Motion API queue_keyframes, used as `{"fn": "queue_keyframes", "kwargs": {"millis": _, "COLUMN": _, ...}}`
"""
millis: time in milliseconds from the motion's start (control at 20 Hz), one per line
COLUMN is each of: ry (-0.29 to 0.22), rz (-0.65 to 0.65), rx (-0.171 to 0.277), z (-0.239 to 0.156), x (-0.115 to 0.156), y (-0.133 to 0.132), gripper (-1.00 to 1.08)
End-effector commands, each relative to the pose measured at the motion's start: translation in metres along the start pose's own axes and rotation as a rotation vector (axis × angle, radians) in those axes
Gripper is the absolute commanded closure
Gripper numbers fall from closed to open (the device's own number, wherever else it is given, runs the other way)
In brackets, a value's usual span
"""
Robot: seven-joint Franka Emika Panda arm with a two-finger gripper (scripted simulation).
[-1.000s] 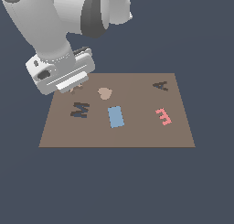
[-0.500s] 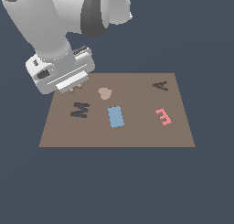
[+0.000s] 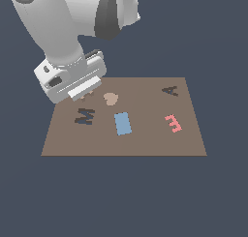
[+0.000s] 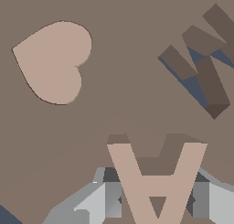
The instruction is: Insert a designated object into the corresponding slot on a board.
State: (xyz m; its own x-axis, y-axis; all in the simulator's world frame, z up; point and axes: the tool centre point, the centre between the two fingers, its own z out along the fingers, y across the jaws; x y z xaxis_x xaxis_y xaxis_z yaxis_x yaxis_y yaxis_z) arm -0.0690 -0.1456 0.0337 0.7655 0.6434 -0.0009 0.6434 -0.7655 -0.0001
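Note:
The tan letter "A" piece [image 4: 155, 182] sits between my gripper's two fingers [image 4: 106, 196], which press on its legs; it casts a shadow on the brown board [image 4: 128, 109] just ahead. My gripper [image 4: 155, 198] is shut on it. In the exterior view the gripper [image 3: 83, 92] hangs over the board's [image 3: 145, 139] far corner on the exterior view's left, and the hand hides most of the letter. The dark "A"-shaped slot [image 3: 170, 91] lies at the far side on the exterior view's right, well away from the gripper.
A tan heart piece [image 3: 111, 98] [image 4: 55, 61] and the dark "M"-shaped recess [image 3: 85, 116] [image 4: 205, 72] lie close to the gripper. A blue rectangle [image 3: 123, 123] sits mid-board and a pink "E" [image 3: 173, 123] lies near the "A" slot.
The gripper has moved a little to the right and slightly toward the near side in the exterior view, still over the same corner of the board.

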Motion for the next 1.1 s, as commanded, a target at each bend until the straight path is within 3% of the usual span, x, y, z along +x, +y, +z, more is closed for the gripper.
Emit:
{"fn": "queue_keyframes", "kwargs": {"millis": 0, "ry": 0.001, "rz": -0.051, "rx": 0.000, "z": -0.001, "x": 0.019, "y": -0.012, "gripper": 1.08}}
{"fn": "queue_keyframes", "kwargs": {"millis": 250, "ry": 0.000, "rz": -0.209, "rx": 0.000, "z": -0.002, "x": 0.073, "y": -0.053, "gripper": 1.08}}
{"fn": "queue_keyframes", "kwargs": {"millis": 600, "ry": 0.000, "rz": -0.509, "rx": 0.000, "z": -0.005, "x": 0.153, "y": -0.153, "gripper": 1.08}}
{"fn": "queue_keyframes", "kwargs": {"millis": 850, "ry": 0.000, "rz": -0.663, "rx": 0.000, "z": -0.006, "x": 0.181, "y": -0.213, "gripper": 1.08}}
{"fn": "queue_keyframes", "kwargs": {"millis": 1050, "ry": -0.001, "rz": -0.737, "rx": 0.000, "z": -0.007, "x": 0.190, "y": -0.243, "gripper": 1.08}}
